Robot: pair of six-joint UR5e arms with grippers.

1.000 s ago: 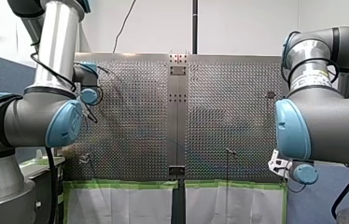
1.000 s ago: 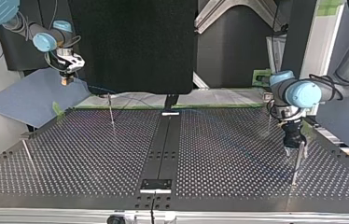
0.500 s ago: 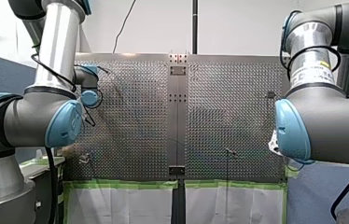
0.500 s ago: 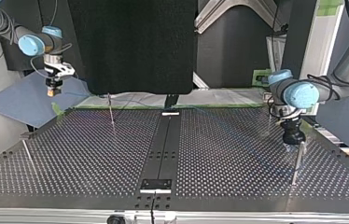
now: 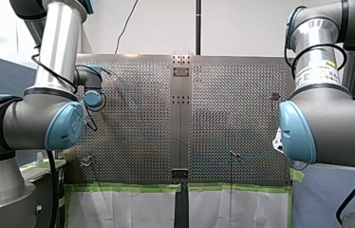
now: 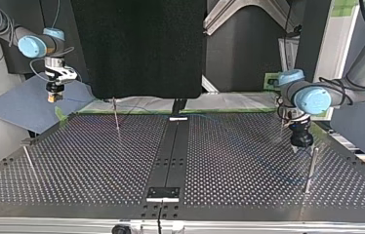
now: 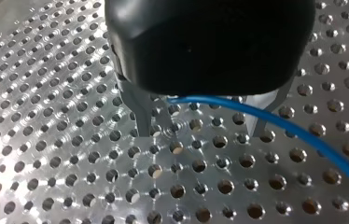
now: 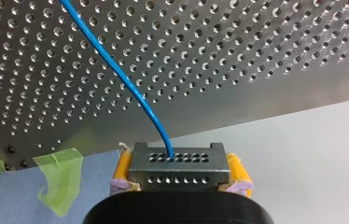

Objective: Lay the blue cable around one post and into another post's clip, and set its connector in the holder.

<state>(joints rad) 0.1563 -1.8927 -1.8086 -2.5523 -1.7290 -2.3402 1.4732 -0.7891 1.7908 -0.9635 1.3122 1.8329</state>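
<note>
**Operator:** Where do things stand, and what should worry me?

**Spotter:** Take the bench [image 6: 73, 161] first. By my reading nothing is routed on it yet. In the top view your left claw [image 6: 300, 144] hangs low over it at three o'clock. It is released, its fingers [image 7: 141, 114] apart, and the blue cable [image 7: 280, 123] runs loose between them. Go lower and you could scrape those tips on the holes.

**Operator:** And the other side?

**Spotter:** Your right claw [image 6: 52, 95] sits off the bench's corner at ten o'clock, clenched on the connector [image 8: 178, 164]. A post [image 6: 311, 165] stands just beside your left claw, at its five o'clock. Sweep carelessly and you may knock it instead of wrapping it. If the line goes taut, the connector could twist in the yellow pads [image 8: 123, 169]. The cable is the smallest thing. Nothing pinches it, so it may slip out of your left claw before it rounds a post.
</note>
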